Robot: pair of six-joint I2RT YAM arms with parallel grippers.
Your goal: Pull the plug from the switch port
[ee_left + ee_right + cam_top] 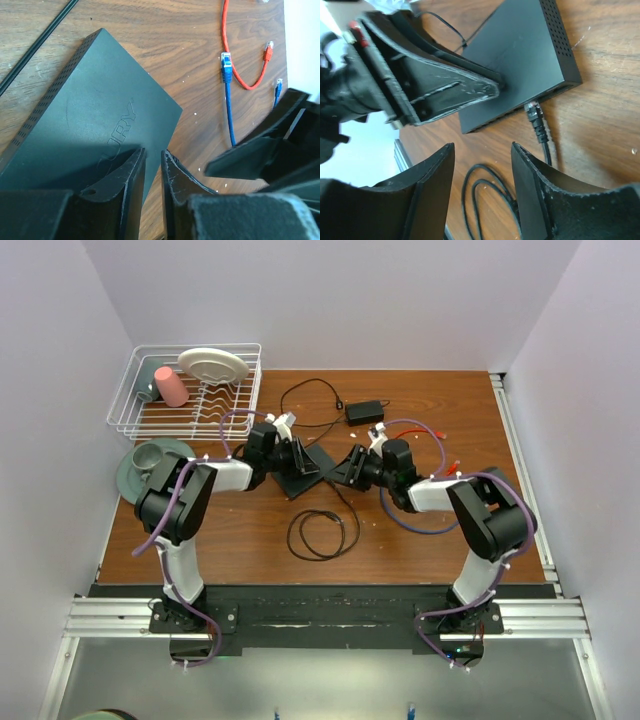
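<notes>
A thin, flat matte-black switch [304, 480] lies near the middle of the brown wooden table [420, 540], between the two arms. The left gripper [297, 455] is closed on one edge of it, one finger [470, 92] pressing on its top face. In the left wrist view the two fingers stand nearly together with that edge running into the narrow gap. The right gripper [482, 147] hovers just in front of the socket side with its fingers well apart and nothing held. The black plug [535, 114] lies with its tip right at the socket face, and I cannot tell whether it is seated. Its black cable [547, 150] runs back between the right fingers to a loose coil on the table. At the far left corner a white wire dish rack [128, 408] holds a pink cup [171, 386], a grey-green cup [143, 383] beside it and a white round plate [214, 364] leaning at the back. Just in front of the rack, a green round plate [128, 478] carries a green cup [152, 456]. A small black power brick [365, 412] with a thin cord lies beyond the switch. A blue cable [226, 62] and a red cable [268, 50] lie to the right.
</notes>
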